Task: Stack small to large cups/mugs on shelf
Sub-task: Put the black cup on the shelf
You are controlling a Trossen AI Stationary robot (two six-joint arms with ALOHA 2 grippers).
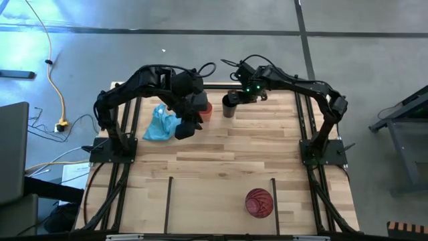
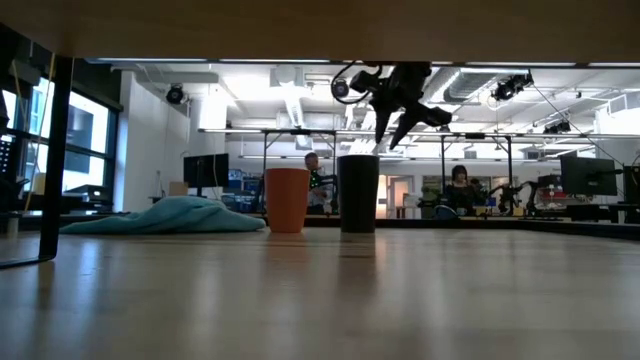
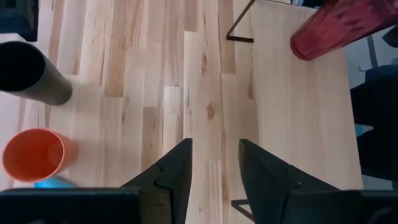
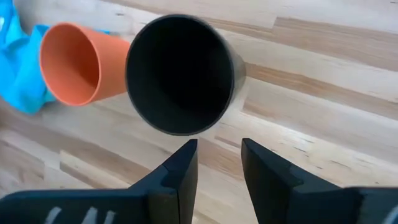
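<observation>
While the right gripper hangs empty, fingers slightly apart, above the black cup, a careless descent could knock it into the orange cup.

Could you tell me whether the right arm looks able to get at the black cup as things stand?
Probably yes: the right gripper hovers open just above the black cup, nothing between them.

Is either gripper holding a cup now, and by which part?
Nothing is held. The right gripper hovers open above the black plastic cup; the left gripper is open too.
</observation>
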